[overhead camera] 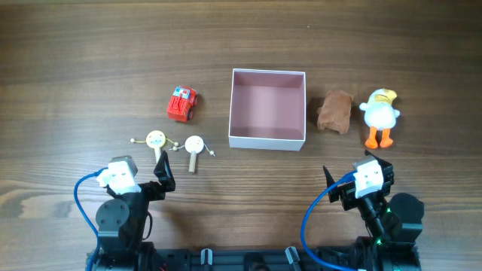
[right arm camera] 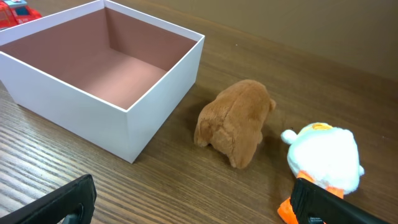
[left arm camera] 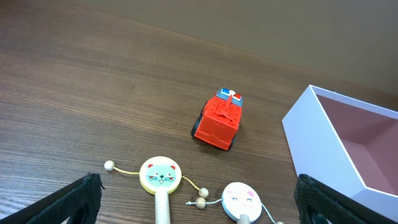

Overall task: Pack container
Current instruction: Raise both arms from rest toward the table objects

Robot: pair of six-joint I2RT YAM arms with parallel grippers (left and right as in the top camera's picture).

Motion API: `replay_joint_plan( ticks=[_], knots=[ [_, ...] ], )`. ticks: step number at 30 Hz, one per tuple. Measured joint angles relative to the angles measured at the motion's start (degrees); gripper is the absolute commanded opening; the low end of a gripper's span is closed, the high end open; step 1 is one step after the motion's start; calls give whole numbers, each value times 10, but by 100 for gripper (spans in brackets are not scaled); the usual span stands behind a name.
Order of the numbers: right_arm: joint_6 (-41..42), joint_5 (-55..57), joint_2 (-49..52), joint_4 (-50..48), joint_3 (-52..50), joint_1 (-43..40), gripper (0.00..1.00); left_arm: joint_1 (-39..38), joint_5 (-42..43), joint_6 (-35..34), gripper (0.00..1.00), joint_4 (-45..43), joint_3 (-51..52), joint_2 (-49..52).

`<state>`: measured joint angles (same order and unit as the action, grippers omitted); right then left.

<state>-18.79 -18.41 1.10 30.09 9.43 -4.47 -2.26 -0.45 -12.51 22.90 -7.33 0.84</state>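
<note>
The container (overhead camera: pixel 267 139) is a square white box with a pale pink inside, empty, at the table's middle; it also shows in the left wrist view (left arm camera: pixel 323 149) and the right wrist view (right arm camera: pixel 161 93). A red toy truck (overhead camera: pixel 181 104) (left arm camera: pixel 219 121) lies left of it. Two wooden rattle drums, one yellow (overhead camera: pixel 156 141) (left arm camera: pixel 159 177) and one white (overhead camera: pixel 193 146) (left arm camera: pixel 243 201), lie near the front left. A brown plush (overhead camera: pixel 334 111) (right arm camera: pixel 237 121) and a white duck plush (overhead camera: pixel 379 114) (right arm camera: pixel 324 159) lie right of the box. My left gripper (overhead camera: pixel 164 175) (left arm camera: pixel 199 208) and right gripper (overhead camera: pixel 339 175) (right arm camera: pixel 193 208) are open and empty near the front edge.
The table is dark wood. Blue cables loop beside both arm bases at the front edge (overhead camera: pixel 83 197) (overhead camera: pixel 312 218).
</note>
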Motion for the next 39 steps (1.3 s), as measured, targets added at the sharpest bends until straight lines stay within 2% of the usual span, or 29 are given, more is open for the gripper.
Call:
replay_joint_plan(
  ticks=[21,25,28,30,34,39],
  knots=[
    [0,-3,0,-2,0,0,100,0,0,0,100,0,0,0],
    [5,-63,0,-17,0,0,100,0,2,0,100,-11,0,0],
    [31,-132,0,-36,-1,0,100,0,28,0,100,-11,0,0],
    [44,-157,0,-36,-1,0,100,0,77,0,100,-11,0,0],
    [112,-179,0,-57,-1,0,100,0,136,-18,100,-16,0,0],
    [204,-172,21,-61,17,0,100,0,155,-37,100,-7,-35,21]
  ],
)
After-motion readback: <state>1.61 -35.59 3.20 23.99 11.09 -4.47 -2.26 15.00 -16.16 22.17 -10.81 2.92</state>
